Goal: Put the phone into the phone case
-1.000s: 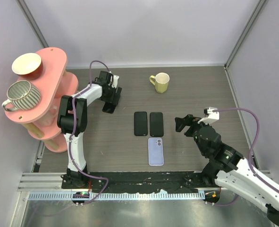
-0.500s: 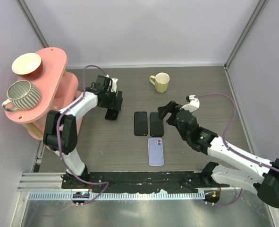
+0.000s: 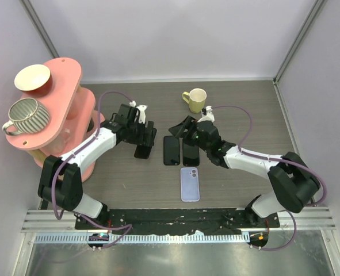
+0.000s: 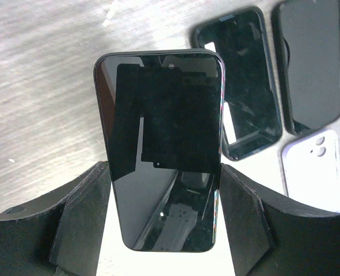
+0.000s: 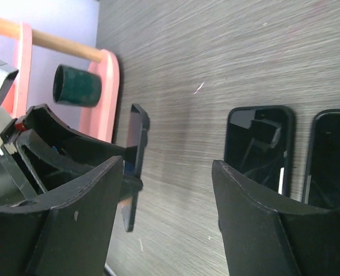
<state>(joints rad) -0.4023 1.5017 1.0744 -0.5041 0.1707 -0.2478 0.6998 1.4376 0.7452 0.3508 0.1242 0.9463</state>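
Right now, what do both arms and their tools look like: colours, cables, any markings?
The left arm and right arm both have white links and black joints. A purple cable loops loose along each. The left tool and right tool are black, with a small white block at the wrist. The fingers are broad, angular, matte black. I see no lettering.
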